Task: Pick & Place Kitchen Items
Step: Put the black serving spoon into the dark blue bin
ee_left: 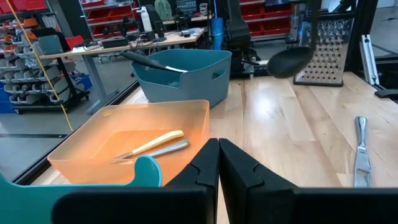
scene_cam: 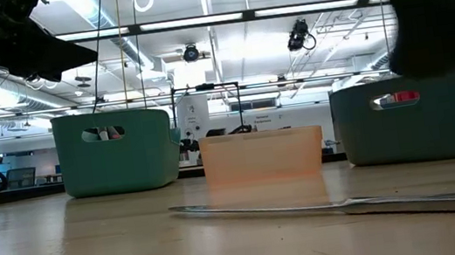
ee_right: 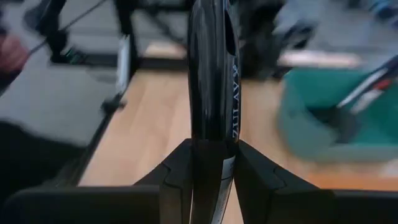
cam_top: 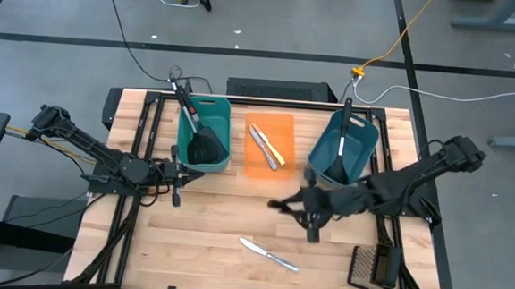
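My right gripper (cam_top: pixel 307 208) is over the middle of the table, shut on a black ladle (cam_top: pixel 281 205). The ladle's bowl shows in the low view (scene_cam: pixel 424 13) and in the left wrist view (ee_left: pixel 291 62). My left gripper (cam_top: pixel 177 181) is shut and empty beside the teal tub (cam_top: pixel 206 137), which holds black spatulas (cam_top: pixel 205 146). The orange tub (cam_top: pixel 269 143) holds a pale yellow knife and a silver knife (ee_left: pixel 152 144). The blue tub (cam_top: pixel 342 150) holds a black long-handled utensil (cam_top: pixel 344 132). A silver knife (cam_top: pixel 269 253) lies flat on the table near the front edge. My right gripper pinches the ladle's black handle (ee_right: pixel 211 134) between its two fingers (ee_right: pixel 180 171). The handle stands upright, across the fingers. The ladle is lifted clear of the table, with its bowl (scene_cam: pixel 424 13) hanging above the wood.
A metal grater (cam_top: pixel 371 266) lies at the table's front right corner. The three tubs stand in a row along the far side. Bare wood lies between the tubs and the silver knife.
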`<state>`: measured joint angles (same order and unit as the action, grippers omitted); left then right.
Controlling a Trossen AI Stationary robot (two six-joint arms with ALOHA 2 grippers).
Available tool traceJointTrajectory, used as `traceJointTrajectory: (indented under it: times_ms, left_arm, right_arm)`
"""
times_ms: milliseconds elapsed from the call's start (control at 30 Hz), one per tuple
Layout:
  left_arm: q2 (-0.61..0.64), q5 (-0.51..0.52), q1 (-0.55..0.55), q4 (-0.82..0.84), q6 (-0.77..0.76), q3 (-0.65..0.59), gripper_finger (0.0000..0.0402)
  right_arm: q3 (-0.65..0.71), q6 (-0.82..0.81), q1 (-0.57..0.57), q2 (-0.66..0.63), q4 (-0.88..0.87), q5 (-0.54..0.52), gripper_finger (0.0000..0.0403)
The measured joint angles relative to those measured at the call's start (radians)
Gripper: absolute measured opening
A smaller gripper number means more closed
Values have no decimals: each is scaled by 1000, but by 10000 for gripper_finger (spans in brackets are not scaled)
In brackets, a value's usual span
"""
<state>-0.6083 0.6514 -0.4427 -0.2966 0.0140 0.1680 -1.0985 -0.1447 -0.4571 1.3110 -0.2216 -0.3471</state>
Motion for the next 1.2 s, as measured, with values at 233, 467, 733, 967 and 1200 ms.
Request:
traceJointTrajectory:
  times_ms: [233, 467, 733, 967, 1200]
  left_arm:
    - [0, 0, 0, 0, 0, 0, 16]
    - [0, 0, 0, 0, 0, 0, 16]
    - [0, 0, 0, 0, 1, 0, 16]
    - [0, 0, 0, 0, 1, 0, 16]
    - [0, 0, 0, 0, 1, 0, 16]
  right_arm:
    - [0, 82, 17, -139, 19, -132, 89]
    - [32, 126, 12, -270, 12, -164, 89]
    - [276, 102, 7, -542, 137, -195, 89]
    - [467, 100, 7, -748, 238, -198, 89]
    - [499, 101, 7, -770, 257, -196, 89]
